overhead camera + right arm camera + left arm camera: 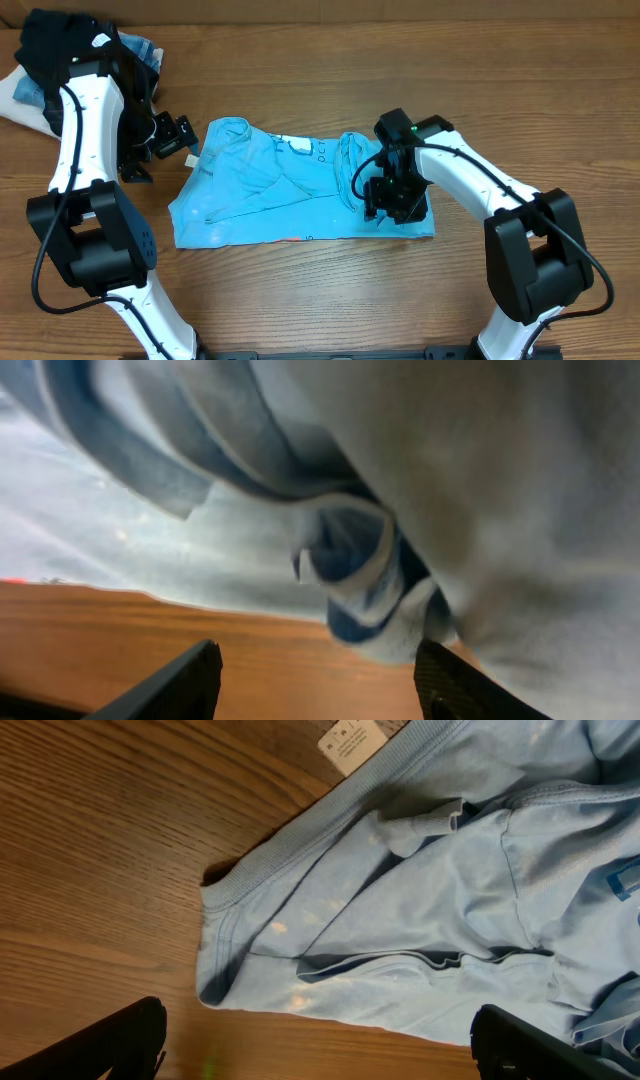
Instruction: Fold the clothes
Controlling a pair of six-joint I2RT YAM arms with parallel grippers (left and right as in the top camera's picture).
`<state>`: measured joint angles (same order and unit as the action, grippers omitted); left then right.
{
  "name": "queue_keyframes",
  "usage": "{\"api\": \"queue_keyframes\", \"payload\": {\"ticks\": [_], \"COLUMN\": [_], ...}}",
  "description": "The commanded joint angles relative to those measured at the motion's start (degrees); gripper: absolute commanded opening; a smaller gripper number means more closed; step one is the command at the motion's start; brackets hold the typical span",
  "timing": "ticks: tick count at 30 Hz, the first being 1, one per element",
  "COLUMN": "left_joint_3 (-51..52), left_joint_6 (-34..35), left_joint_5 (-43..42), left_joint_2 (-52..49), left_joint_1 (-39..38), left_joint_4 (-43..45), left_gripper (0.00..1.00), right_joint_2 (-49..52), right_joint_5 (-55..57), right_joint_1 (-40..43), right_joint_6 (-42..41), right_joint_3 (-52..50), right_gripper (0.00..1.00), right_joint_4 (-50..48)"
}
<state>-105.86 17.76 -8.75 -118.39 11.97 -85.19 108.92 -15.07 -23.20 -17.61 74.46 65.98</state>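
The clothes (290, 190) lie mid-frame on the worktop (300, 300), long axis left to right, with the right pincer (392, 200) over their right end, jaws parted and empty, and the left pincer (186, 138) beside their upper-left edge, spread wide and empty.

Pairs white tubular links with blocky black joint housings on the left arm (72, 130) and right arm (470, 175), trails thin black cables along both, glows green atop the right wrist, ends in black fingers (170, 685).
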Motion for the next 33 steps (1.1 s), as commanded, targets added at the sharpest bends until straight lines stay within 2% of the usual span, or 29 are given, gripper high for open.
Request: {"api": "queue_keyframes", "payload": {"ticks": [1, 4, 7, 10, 13, 14, 25, 33], "left_joint_3": [-0.26, -0.26, -0.26, -0.26, -0.26, -0.26, -0.26, -0.26], "left_joint_6": [-1.09, -1.07, -1.07, -1.07, -1.09, -1.07, -1.07, -1.07], "left_joint_5": [0.20, 0.17, 0.17, 0.20, 0.22, 0.20, 0.20, 0.17], "left_joint_2": [0.63, 0.63, 0.63, 0.63, 0.63, 0.63, 0.63, 0.63], "left_joint_1": [-0.55, -0.55, -0.55, -0.55, -0.55, -0.55, -0.55, -0.55], "left_joint_4": [-0.13, -0.15, -0.11, -0.17, -0.26, -0.24, -0.11, -0.13], "left_gripper": [1.00, 1.00, 1.00, 1.00, 1.00, 1.00, 1.00, 1.00], "right_joint_2": [-0.52, -0.52, -0.52, -0.52, -0.52, -0.52, -0.55, -0.55], "right_joint_5": [-0.42, -0.37, -0.42, -0.46, -0.48, -0.76, -18.32, -19.56], "right_joint_1": [0.17, 0.17, 0.17, 0.17, 0.17, 0.17, -0.07, -0.87], "right_joint_6": [-0.61, -0.61, -0.66, -0.90, -2.34, -2.62, -2.54, -2.54], "right_joint_3": [-2.12, -2.49, -2.49, -2.49, -2.49, -2.49, -2.45, -2.45], "right_gripper": [0.66, 0.65, 0.57, 0.35, 0.07, 0.04, 0.04, 0.07], "right_joint_4": [-2.12, -3.19, -4.92, -6.21, -6.71, -6.75, -8.33, -7.72]}}
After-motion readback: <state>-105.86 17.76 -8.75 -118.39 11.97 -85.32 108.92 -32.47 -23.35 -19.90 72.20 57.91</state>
